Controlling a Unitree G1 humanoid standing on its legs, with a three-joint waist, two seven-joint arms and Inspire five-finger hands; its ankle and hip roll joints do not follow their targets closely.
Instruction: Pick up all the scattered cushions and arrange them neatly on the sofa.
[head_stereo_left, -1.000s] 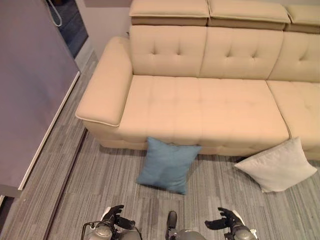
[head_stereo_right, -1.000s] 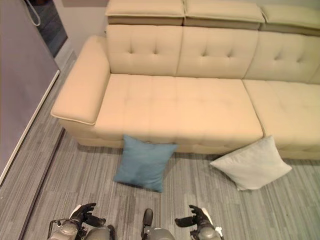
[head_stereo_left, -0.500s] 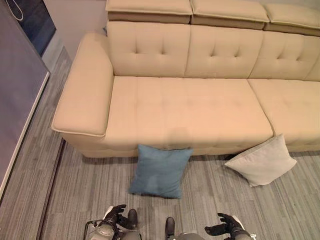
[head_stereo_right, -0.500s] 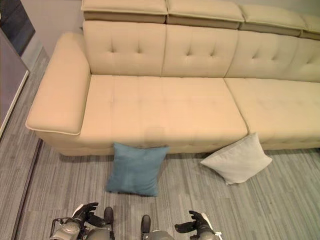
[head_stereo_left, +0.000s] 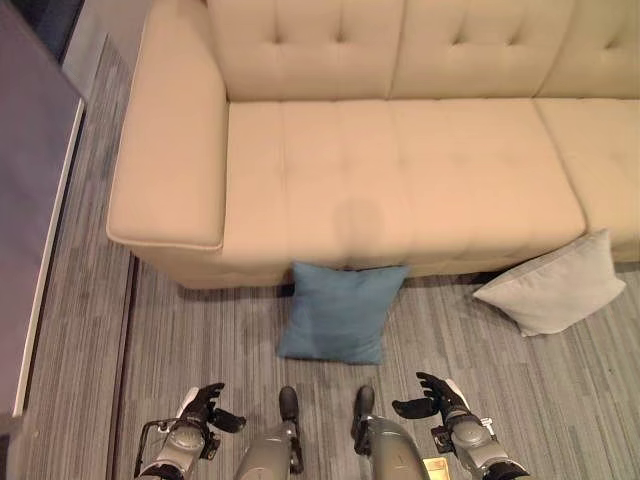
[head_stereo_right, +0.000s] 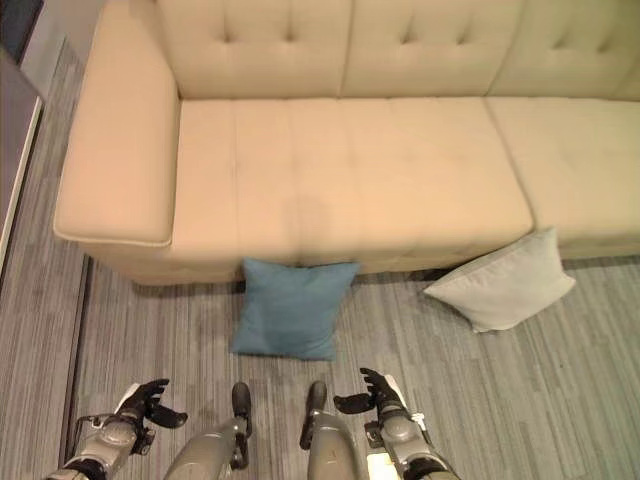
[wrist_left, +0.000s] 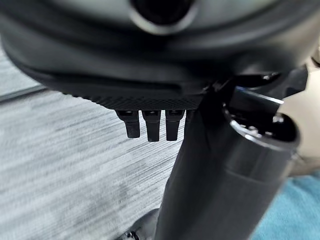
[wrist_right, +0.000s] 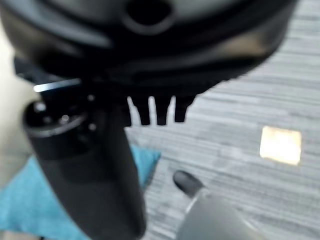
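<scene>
**A:** What do you see changed from half a second ago?

**B:** You see the whole picture has shifted, so the camera moved, not the things. The sofa (head_stereo_left: 400, 170) now shows less of its back, and its top edge is cut off. The blue cushion (head_stereo_left: 340, 312) leans on the sofa front as before, standing on the floor (head_stereo_left: 200, 330). The grey cushion (head_stereo_left: 553, 283) is also where it was, on the floor against the sofa front, well to the right of the blue one. Nothing lies on the sofa seat.

**A:** And your hands?

**B:** The left hand (head_stereo_left: 203, 407) and the right hand (head_stereo_left: 433, 397) are both low, in front of the sofa and apart from the cushions. They hold nothing. The fingers of both are loosely spread, a little bent, same as before.

**A:** What is hard to make out?

**B:** The sofa's right part runs out of the picture. In the wrist views you see a corner of the blue cushion, the rest is hidden behind the dark hand.
</scene>
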